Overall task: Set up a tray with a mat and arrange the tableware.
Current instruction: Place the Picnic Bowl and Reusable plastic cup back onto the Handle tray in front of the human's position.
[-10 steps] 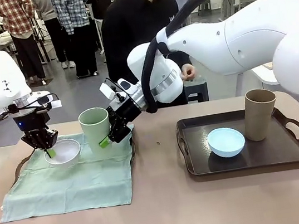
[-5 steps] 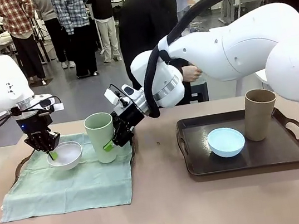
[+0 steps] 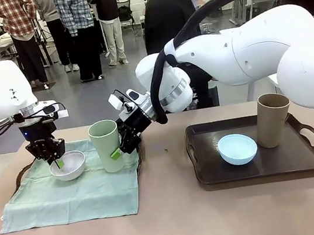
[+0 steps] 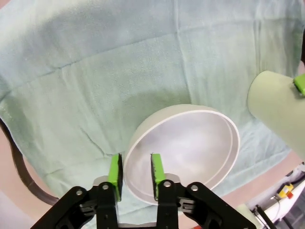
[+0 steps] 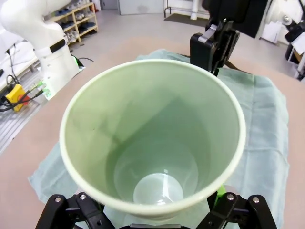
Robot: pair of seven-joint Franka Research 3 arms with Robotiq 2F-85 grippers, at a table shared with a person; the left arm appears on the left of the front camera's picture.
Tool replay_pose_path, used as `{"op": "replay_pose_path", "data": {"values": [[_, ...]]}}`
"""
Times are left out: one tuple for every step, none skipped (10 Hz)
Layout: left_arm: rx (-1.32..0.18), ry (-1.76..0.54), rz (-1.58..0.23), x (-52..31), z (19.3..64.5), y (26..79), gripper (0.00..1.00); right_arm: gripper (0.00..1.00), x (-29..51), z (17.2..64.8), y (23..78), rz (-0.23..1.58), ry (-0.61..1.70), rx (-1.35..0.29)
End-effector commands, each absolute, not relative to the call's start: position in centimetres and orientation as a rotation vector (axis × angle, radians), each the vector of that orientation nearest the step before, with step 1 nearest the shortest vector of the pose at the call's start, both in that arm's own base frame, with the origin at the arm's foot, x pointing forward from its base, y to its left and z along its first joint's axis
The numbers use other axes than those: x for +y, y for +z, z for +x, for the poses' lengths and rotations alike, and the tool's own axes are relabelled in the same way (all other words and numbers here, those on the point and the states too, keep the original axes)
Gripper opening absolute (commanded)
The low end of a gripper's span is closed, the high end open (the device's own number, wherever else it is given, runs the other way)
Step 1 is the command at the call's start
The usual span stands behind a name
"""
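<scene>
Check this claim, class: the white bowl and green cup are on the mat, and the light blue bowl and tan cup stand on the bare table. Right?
No: the front view shows the light blue bowl and tan cup in the dark tray, not outside it. The rest holds.

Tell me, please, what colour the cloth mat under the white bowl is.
Pale mint green; the mat shows best in the left wrist view.

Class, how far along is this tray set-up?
Done: the mat covers the left tray. In hand: the white bowl and green cup stand on it, left gripper astride the bowl's rim, right gripper flanking the cup. To do: the light blue bowl and tan cup sit on the other tray.
</scene>
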State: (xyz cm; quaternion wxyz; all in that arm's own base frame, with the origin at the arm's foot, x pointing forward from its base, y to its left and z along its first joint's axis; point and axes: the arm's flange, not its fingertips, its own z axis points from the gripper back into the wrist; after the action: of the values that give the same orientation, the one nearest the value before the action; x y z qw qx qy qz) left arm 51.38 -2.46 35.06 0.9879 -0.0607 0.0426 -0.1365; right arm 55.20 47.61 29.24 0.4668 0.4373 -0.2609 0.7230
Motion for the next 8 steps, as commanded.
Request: {"op": "replay_pose_path", "data": {"values": [[0.09,-0.282,-0.125,-2.0,51.8,35.5,1.0,1.0,47.7,55.1,30.7,0.994,1.748,-0.604],[0.097,-0.28,-0.105,-1.8,51.7,35.7,1.0,1.0,47.6,54.8,31.2,0.983,1.737,-0.579],[0.104,-0.292,-0.078,-1.6,51.4,36.1,0.56,1.0,47.0,54.4,31.8,0.961,1.71,-0.571],[0.096,-0.302,-0.068,-1.4,51.1,36.5,0.56,1.0,46.4,54.1,32.1,0.952,1.695,-0.577],[0.084,-0.317,-0.062,-1.1,50.7,37.2,0.56,1.0,45.6,53.8,32.5,0.958,1.683,-0.596],[0.079,-0.319,-0.068,-0.7,50.4,37.8,0.56,1.0,45.0,53.4,32.8,0.972,1.674,-0.613],[0.074,-0.309,-0.079,-0.2,50.1,38.4,0.56,1.0,44.5,53.1,33.3,0.976,1.67,-0.623],[0.062,-0.299,-0.073,0.4,49.6,39.2,0.56,1.0,44.1,52.5,33.8,0.961,1.675,-0.619]]}}
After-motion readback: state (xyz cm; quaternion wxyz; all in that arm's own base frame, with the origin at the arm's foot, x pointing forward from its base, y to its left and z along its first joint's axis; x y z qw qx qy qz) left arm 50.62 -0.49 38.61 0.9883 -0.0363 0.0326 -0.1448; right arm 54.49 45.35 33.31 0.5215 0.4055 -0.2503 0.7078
